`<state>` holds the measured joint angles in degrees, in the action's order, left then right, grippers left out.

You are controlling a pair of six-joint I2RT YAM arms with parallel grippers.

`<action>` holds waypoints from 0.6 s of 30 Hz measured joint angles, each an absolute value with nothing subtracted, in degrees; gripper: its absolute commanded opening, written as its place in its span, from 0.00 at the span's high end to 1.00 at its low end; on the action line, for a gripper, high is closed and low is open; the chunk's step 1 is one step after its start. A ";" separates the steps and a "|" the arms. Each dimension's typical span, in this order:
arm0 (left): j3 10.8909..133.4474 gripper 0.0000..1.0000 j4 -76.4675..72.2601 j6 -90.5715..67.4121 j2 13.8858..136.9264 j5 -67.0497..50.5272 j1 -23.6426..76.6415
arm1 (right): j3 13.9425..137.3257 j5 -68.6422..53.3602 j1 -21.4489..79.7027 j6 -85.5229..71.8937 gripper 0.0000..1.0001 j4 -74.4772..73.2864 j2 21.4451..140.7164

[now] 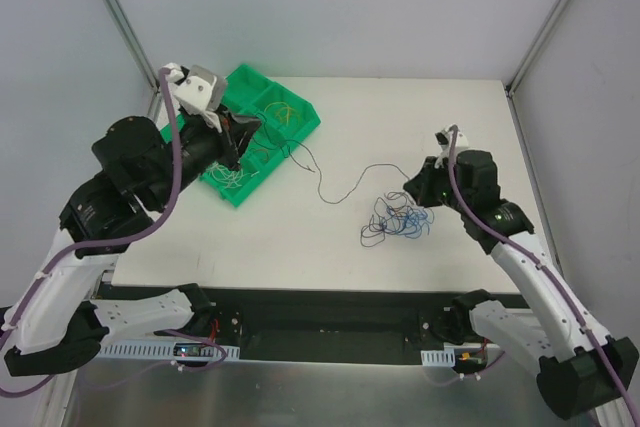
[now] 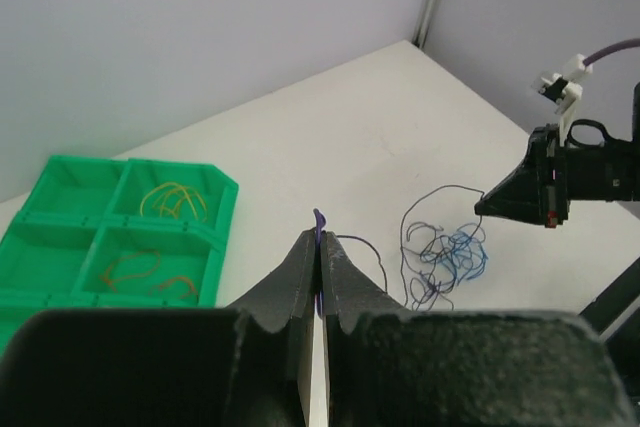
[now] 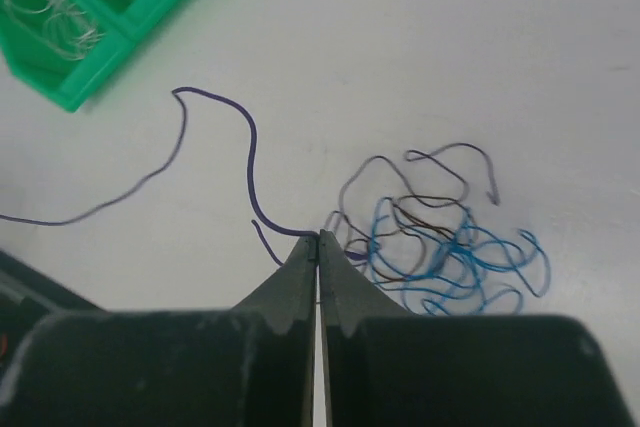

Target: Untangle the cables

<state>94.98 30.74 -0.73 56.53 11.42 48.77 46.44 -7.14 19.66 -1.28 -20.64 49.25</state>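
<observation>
Jaws of left gripper [image 2: 320, 237] and right gripper [image 3: 318, 239] are pinching one purple cable [image 3: 250, 157]. Tray [image 2: 226, 222] is holding sorted cables [image 2: 172, 202]; tangle [image 1: 398, 219] is lying unsorted.

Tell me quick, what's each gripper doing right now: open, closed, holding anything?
Left gripper: closed, pinching the purple cable.
Right gripper: closed, pinching the purple cable too, right beside the tangle.

Robot lab: panelled enclosure [image 1: 330, 7], white table [image 1: 420, 127]
</observation>
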 measured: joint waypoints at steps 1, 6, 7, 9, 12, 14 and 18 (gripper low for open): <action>93.36 1.00 30.74 -1.13 56.12 11.77 48.77 | 46.35 -9.47 20.40 -1.93 0.99 -19.92 50.41; 81.80 1.00 32.03 -4.93 55.11 15.86 48.73 | 49.78 -16.25 32.10 -4.89 0.99 -12.19 61.54; 80.05 1.00 32.42 -5.45 55.13 16.23 48.69 | 50.74 -16.64 34.54 -5.45 0.99 -10.07 64.55; 75.48 1.00 33.23 -6.94 55.22 17.12 48.36 | 51.55 -17.82 38.28 -6.92 0.99 -5.74 69.89; 69.52 1.00 33.98 -9.54 55.59 16.47 46.35 | 51.66 -20.25 40.12 -9.56 0.95 -1.21 77.41; 67.02 1.00 34.24 -11.20 56.51 14.87 44.62 | 52.29 -21.87 40.12 -11.07 0.89 0.58 82.48; 64.16 1.00 33.26 -13.98 59.94 10.15 42.83 | 53.63 -24.58 40.14 -11.94 0.76 1.54 89.52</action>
